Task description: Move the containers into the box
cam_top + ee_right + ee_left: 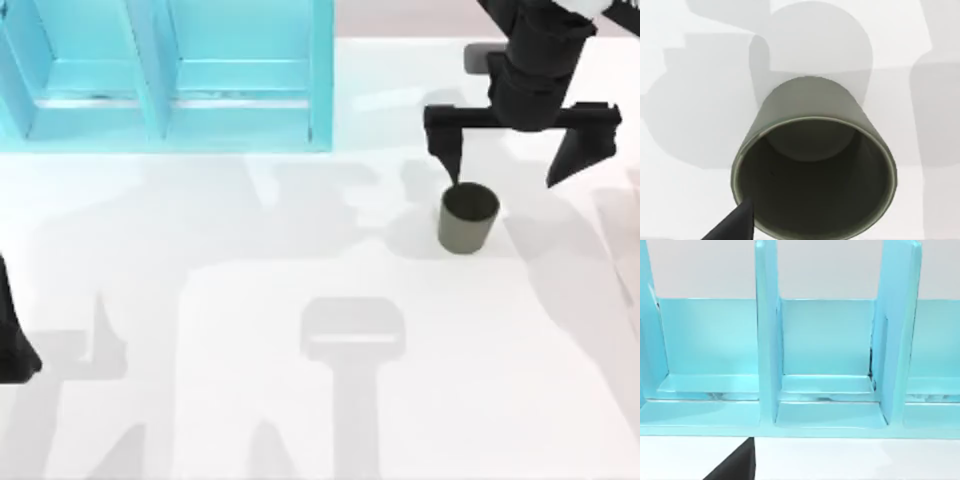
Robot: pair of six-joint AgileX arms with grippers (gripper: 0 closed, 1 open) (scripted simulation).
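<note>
Matte black throughout on the right arm (535,60): a blocky wrist housing, a flat crossbar beneath it, and two tapering, wedge-shaped fingers (447,150) ending in points, with a pale cap at the upper end. Left arm (12,340) equally black, a plain slanted segment without markings. Dark finger tips (735,222) plain and angular in the wrist views.

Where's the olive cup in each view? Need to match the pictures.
Top view: olive cup stands upright on the table's right side, under the open right tool.
Left wrist view: faces the blue box.
Right wrist view: at centre, seen into its mouth.
Shared landmark: the right tool's dark fingertip at the cup's rim.
</note>
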